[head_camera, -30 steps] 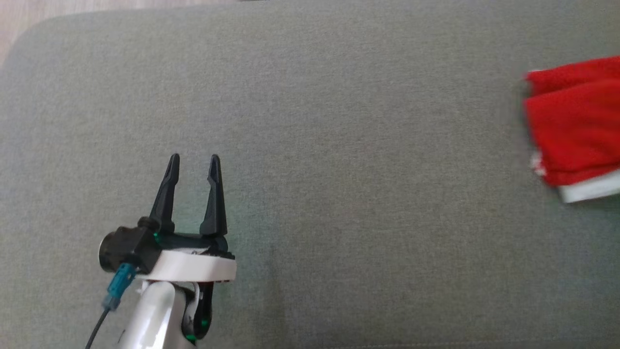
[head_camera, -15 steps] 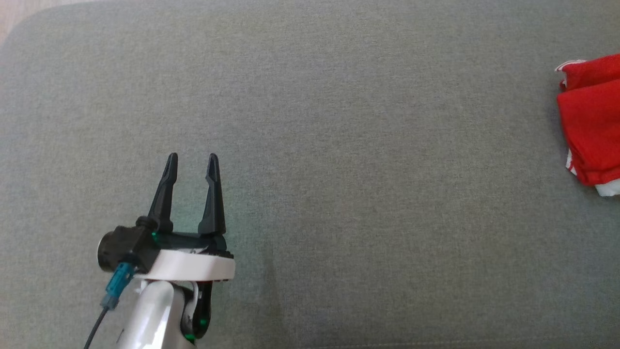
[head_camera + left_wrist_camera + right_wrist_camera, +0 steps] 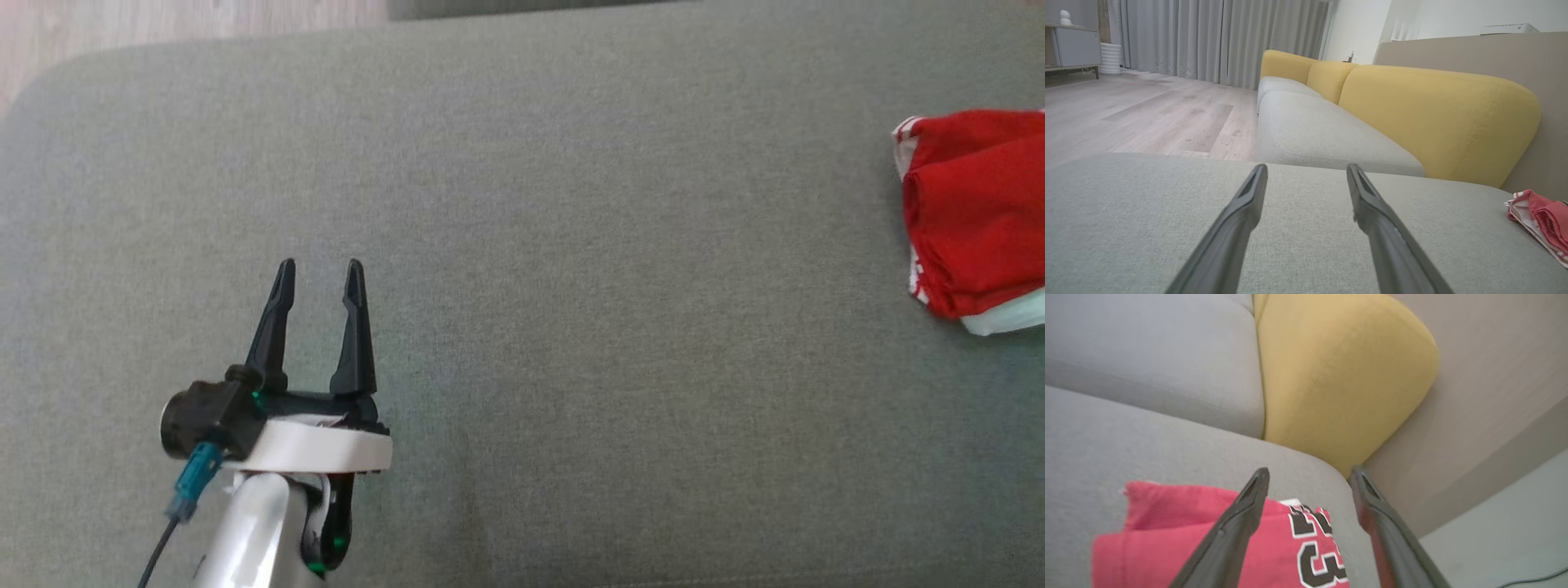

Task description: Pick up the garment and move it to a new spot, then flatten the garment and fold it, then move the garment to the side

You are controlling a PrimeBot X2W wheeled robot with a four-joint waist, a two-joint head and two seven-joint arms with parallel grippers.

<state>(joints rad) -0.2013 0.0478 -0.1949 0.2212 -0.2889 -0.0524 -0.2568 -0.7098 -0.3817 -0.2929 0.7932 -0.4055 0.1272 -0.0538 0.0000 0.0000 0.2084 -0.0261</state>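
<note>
**A:** Where is the garment (image 3: pixel 976 208)?

**B:** It's folded at the right end of the grey cushion (image 3: pixel 571 245), close to the edge. My right wrist camera looks down on its numerals (image 3: pixel 1314 539).

**A:** And the claws?

**B:** The right gripper (image 3: pixel 1310 471) is spread wide above the garment with nothing between its fingers. I can't tell whether one finger brushes the cloth. The left gripper (image 3: pixel 319 268) is just as wide and empty, well to the left over bare cushion.

**A:** So what's the step?

**B:** I judge it's the last one, leaving the garment at the side. To do it well I'd raise the right arm straight up before swinging anywhere, so no fingertip hooks a fold and drags it open. Then I'd check from the head camera that nothing overhangs the right edge. The left arm needn't move.
</note>
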